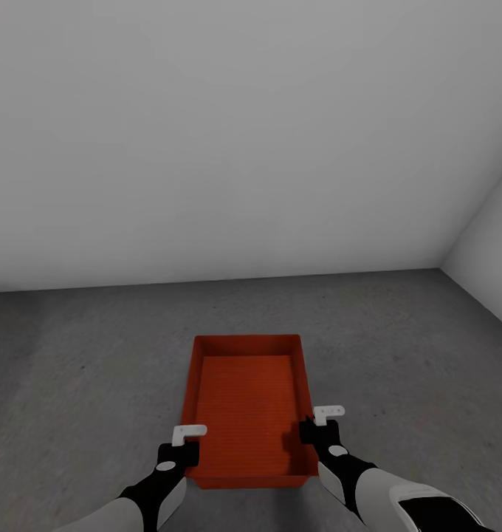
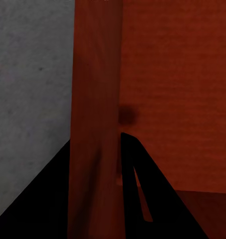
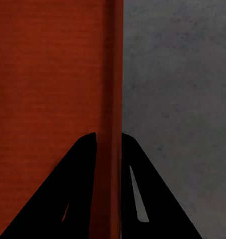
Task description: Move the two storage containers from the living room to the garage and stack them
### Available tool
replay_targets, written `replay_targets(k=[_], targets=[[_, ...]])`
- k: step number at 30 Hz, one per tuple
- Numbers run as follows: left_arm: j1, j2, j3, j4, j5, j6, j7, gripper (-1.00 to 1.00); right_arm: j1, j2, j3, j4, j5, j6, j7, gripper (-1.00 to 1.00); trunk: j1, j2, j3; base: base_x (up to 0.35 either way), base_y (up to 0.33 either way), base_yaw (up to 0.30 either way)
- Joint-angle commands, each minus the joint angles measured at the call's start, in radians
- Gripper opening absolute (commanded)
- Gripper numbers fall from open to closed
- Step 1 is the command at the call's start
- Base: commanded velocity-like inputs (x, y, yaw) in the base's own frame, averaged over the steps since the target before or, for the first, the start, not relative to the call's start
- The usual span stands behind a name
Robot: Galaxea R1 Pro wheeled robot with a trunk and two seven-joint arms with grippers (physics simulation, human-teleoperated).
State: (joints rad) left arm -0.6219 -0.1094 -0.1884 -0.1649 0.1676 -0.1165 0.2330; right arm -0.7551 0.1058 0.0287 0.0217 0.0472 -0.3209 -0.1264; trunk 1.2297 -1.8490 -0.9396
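Over the garage floor (image 1: 74,355), left end effector (image 1: 179,452) and right end effector (image 1: 310,431) — each straddling a side wall of the storage container (image 1: 247,399)

Right wrist cam. Storage container (image 3: 48,89): red-orange, faint ribbed texture on inner face; 1 side wall seen edge-on, thin. Right gripper (image 3: 109,149): 2 black fingers (image 3: 78,199) straddling that wall, 1 inside, 1 outside, outside one tight to it, inside one with a gap. Floor (image 3: 182,99): dark grey mottled concrete, beyond wall's outer side.
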Motion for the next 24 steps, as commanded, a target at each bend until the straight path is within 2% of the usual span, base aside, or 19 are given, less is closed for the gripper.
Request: replay_targets(k=[1, 21, 22, 24], targets=[[0.001, 0.010, 0.050, 0.004, 0.003, -0.005, 0.009, -1.00, -0.001, 0.000, -0.042, -0.001, -0.009, -0.027, -0.021, -1.00, 0.014, 0.000, -0.001, 0.000, 0.000, 0.000], [0.001, 0.011, 0.050, 0.006, 0.003, -0.004, 0.008, -1.00, -0.001, -0.001, -0.042, -0.002, -0.006, -0.027, -0.019, -1.00, 0.014, 0.000, -0.001, 0.000, 0.000, 0.000], [0.001, 0.011, 0.050, 0.006, 0.003, -0.004, 0.008, 1.00, -0.001, -0.001, -0.042, -0.002, -0.006, -0.027, -0.019, 1.00, 0.014, 0.000, -0.001, 0.000, 0.000, 0.000], [0.001, 0.011, 0.051, 0.007, 0.005, -0.004, 0.008, 1.00, -0.001, -0.001, -0.042, -0.001, -0.007, -0.027, -0.019, 1.00, 0.014, 0.000, -0.001, 0.000, 0.000, 0.000]])
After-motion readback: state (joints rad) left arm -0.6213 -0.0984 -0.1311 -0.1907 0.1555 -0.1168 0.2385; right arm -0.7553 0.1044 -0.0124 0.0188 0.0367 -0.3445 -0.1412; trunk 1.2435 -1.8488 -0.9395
